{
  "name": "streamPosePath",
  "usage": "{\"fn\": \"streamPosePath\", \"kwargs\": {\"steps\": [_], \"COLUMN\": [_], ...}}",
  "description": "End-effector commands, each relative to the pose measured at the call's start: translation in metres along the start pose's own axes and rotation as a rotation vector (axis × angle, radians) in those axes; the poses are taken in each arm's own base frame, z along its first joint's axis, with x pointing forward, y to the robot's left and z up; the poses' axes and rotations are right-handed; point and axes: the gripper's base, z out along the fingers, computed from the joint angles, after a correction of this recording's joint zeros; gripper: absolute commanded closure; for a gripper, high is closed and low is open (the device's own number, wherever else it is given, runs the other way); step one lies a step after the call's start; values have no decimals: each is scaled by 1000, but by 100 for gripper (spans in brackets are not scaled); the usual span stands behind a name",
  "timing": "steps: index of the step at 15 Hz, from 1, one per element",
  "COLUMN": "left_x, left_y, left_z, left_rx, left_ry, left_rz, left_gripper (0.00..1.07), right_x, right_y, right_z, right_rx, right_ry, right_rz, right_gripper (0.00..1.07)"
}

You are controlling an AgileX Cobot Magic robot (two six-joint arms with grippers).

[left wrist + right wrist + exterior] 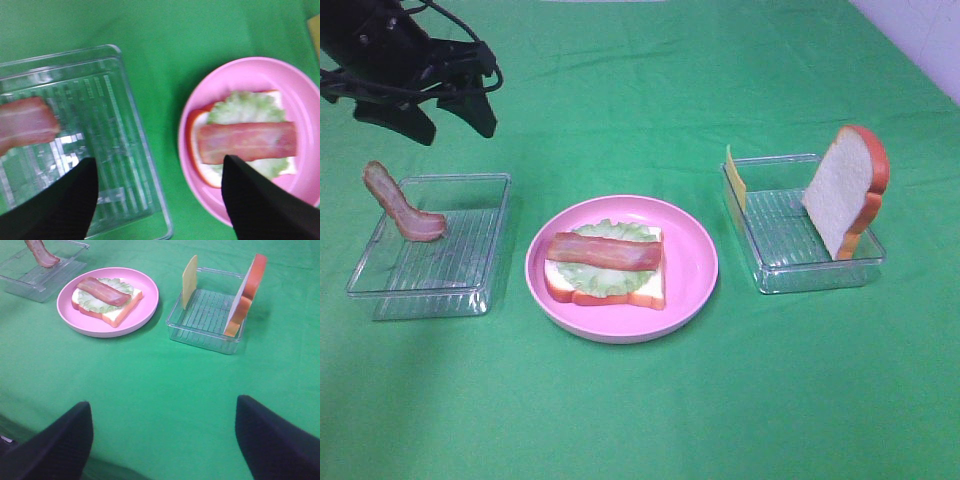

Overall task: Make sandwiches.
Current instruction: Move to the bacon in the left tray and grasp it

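The plate (697,283) holds the unfinished sandwich (606,266). The left tray (470,283) holds a bacon strip (400,206); the right tray (790,272), cheese (736,181) and a bread slice (844,192) on edge. My left claw (160,165) and right claw (163,405) gape empty, mostly cut off.

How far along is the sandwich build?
Done: white bread slice, green lettuce leaf and one reddish-brown bacon strip stacked on the round pink plate. In hand: nothing; left tool and right tool are both open and empty. Left: second bacon strip leaning in the left clear plastic tray, yellow cheese slice and second bread slice standing in the right clear plastic tray.
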Motion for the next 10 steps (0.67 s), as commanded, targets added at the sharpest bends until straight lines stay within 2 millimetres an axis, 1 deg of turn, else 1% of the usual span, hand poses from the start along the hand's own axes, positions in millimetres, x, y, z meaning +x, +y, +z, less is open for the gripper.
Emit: {"fn": "streamPosePath", "kwargs": {"steps": [1,2,3,4,5,6,8,9,10], "left_x": [-5,-5,-7,-9,-10,-10,-10,-9,-9], "left_y": [10,10,15,19,23,23,39,55,55], "left_z": [-12,-12,-11,-6,3,3,14,19,19], "left_rx": [-143,-143,-202,-232,-263,-263,-300,-313,-313], "left_ry": [19,19,49,81,109,109,131,162,162], "left_rz": [28,28,64,76,62,62,-2,-42,-42], "left_gripper": [39,39,39,39,39,39,39,39,39], "right_x": [0,0,0,0,0,0,0,0,0], "right_y": [0,0,0,0,0,0,0,0,0], "right_z": [0,0,0,0,0,0,0,0,0], "right_rx": [5,5,5,5,5,5,5,5,5], "right_ry": [-11,-11,-11,-11,-11,-11,-11,-11,-11], "right_rz": [-8,-8,-8,-8,-8,-8,-8,-8,-8], "right_gripper": [33,33,33,33,33,33,33,33,33]}}
